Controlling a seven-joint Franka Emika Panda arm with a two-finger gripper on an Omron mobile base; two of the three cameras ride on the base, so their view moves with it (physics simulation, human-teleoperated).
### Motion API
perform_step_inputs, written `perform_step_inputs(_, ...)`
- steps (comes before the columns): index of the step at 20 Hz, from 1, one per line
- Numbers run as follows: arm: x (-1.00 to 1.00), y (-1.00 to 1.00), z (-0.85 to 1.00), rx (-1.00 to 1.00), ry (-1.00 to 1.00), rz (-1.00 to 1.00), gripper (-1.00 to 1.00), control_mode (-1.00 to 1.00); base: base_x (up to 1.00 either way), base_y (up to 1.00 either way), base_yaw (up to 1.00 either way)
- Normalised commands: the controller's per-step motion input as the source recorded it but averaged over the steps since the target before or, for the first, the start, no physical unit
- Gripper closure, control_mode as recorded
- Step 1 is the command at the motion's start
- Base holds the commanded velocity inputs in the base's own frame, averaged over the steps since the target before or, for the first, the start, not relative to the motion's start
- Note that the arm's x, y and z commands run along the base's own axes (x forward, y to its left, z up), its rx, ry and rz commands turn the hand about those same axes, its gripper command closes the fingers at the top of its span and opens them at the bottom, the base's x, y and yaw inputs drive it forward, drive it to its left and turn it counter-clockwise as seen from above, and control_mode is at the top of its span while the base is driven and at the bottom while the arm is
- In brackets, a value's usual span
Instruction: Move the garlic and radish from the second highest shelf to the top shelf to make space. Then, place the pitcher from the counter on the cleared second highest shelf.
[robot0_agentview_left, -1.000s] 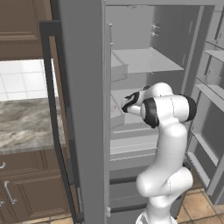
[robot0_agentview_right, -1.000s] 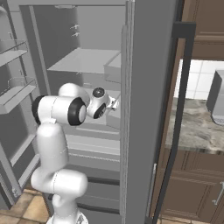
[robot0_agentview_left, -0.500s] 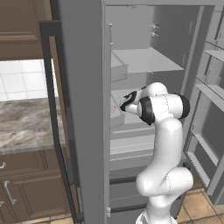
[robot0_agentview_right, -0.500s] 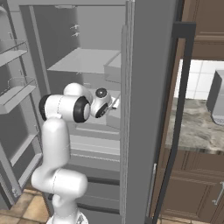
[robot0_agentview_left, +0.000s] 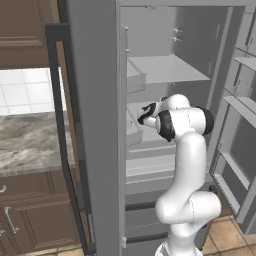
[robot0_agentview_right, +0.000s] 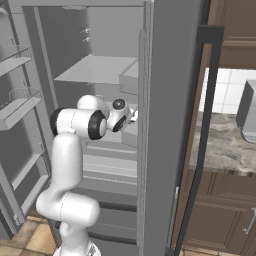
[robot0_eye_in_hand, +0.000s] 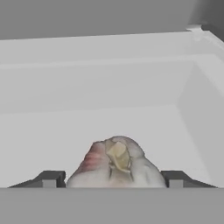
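The garlic (robot0_eye_in_hand: 116, 162), a pale bulb with a pinkish side, lies on the second highest shelf (robot0_eye_in_hand: 109, 118) right between my fingertips (robot0_eye_in_hand: 52, 178). My gripper (robot0_eye_in_hand: 113, 178) is open, with one finger on each side of the bulb. From the base views, the hand (robot0_agentview_left: 146, 114) (robot0_agentview_right: 125, 117) reaches into the grey fridge at the level of the second highest shelf (robot0_agentview_left: 150, 134), under the top shelf (robot0_agentview_left: 167, 69) (robot0_agentview_right: 95, 70). The radish and the pitcher are out of view.
The fridge's door racks (robot0_agentview_left: 240, 100) (robot0_agentview_right: 20, 100) flank the arm. A dark-handled fridge door edge (robot0_agentview_left: 95, 125) (robot0_agentview_right: 165, 125) stands close beside the hand. The marbled counter (robot0_agentview_left: 30, 142) (robot0_agentview_right: 225, 145) carries a toaster (robot0_agentview_right: 247, 112).
The arm has pushed the hand a little deeper into the fridge along the second highest shelf. The base has not moved.
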Motion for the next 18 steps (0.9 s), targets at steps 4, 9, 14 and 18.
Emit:
perform_step_inputs(4, -0.04, 0.00, -0.47, 0.00, 0.00, -0.02, 1.00, -1.00, 0.00, 0.00, 0.00)
perform_step_inputs(9, -0.54, 0.08, -0.29, 0.00, -0.01, 0.00, 1.00, -1.00, 0.00, 0.00, 0.00)
perform_step_inputs(14, -0.89, 0.30, 0.00, 0.00, 0.00, 0.08, 1.00, -1.00, 0.00, 0.00, 0.00)
perform_step_inputs(18, -0.84, 0.22, 0.48, 0.00, -0.09, 0.08, 1.00, -1.00, 0.00, 0.00, 0.00)
